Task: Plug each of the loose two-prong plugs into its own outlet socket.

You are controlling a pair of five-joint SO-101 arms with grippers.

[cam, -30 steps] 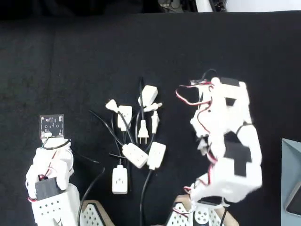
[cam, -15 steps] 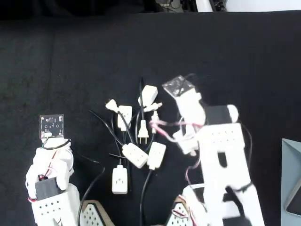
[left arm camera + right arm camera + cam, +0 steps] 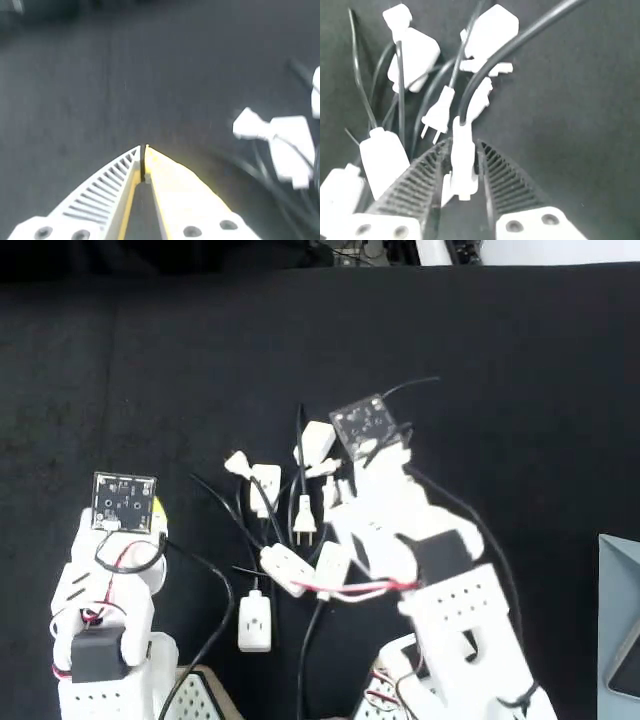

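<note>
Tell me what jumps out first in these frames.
The tangle of white plugs and outlet blocks on black cords lies mid-table on the black cloth. The right gripper is raised above it, shut, with a finger on either side of a long white plug body. The left gripper sits shut over bare cloth beside the pile.
</note>
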